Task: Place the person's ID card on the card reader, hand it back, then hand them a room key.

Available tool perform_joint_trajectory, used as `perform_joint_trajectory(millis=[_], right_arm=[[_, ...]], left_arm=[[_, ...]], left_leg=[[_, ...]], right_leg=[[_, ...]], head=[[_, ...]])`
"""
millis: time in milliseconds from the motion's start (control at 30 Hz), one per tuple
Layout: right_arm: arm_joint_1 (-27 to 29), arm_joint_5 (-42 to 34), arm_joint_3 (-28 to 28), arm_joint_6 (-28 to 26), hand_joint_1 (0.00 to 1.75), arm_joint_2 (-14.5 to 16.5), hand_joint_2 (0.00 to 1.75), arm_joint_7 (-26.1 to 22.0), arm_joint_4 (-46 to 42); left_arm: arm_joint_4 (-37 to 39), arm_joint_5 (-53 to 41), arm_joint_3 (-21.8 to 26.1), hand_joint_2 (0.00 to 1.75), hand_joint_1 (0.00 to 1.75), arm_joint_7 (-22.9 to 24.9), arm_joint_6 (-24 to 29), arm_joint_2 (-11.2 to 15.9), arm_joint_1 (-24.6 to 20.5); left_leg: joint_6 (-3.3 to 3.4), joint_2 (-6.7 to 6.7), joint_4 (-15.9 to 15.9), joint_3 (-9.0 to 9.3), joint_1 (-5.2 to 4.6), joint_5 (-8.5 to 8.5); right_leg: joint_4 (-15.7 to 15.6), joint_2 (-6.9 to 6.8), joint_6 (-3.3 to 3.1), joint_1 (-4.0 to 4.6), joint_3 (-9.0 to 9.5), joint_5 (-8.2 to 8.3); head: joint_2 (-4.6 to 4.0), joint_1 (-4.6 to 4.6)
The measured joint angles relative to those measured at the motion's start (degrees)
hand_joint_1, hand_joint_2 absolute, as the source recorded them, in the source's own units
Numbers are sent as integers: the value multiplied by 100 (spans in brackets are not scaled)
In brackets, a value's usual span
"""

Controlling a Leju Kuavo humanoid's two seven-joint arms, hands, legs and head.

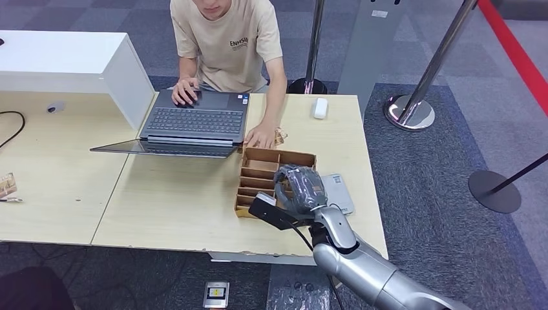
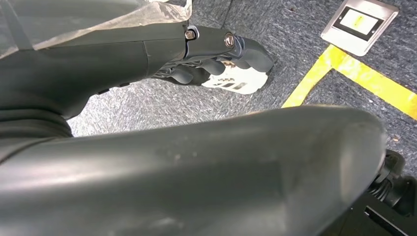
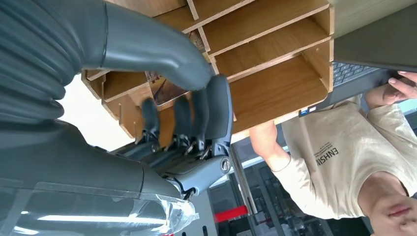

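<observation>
My right hand reaches over the near end of the wooden compartment box on the table's right part. In the right wrist view its thumb and fingers close above a brownish room key card inside a compartment of that box. The grey card reader lies flat just right of the box. A small brownish card lies by the person's hand beyond the box. My left hand hangs over the carpet with its fingers curled in on nothing.
The person sits across the table at an open laptop. A white raised counter stands at the back left. A small white device lies at the far right, and stanchion posts stand right of the table edge.
</observation>
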Motion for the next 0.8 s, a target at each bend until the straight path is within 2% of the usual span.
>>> perform_joint_trajectory(millis=[67, 300, 800], right_arm=[[2, 0, 0, 4, 69, -2, 175, 2, -14], [5, 2, 0, 45, 33, -8, 175, 29, -30], [14, -1, 0, 115, 43, -16, 175, 54, -30]], left_arm=[[0, 0, 0, 0, 0, 0, 1, 3, 3], [0, -3, 0, 0, 0, -4, 0, 6, 7], [0, -4, 0, 0, 0, -4, -2, 5, 2]], left_leg=[[0, 0, 0, 0, 0, 0], [0, 0, 0, 0, 0, 0], [0, 0, 0, 0, 0, 0]], right_leg=[[0, 0, 0, 0, 0, 0], [0, 0, 0, 0, 0, 0], [0, 0, 0, 0, 0, 0]], head=[[0, -1], [0, 0], [0, 0]])
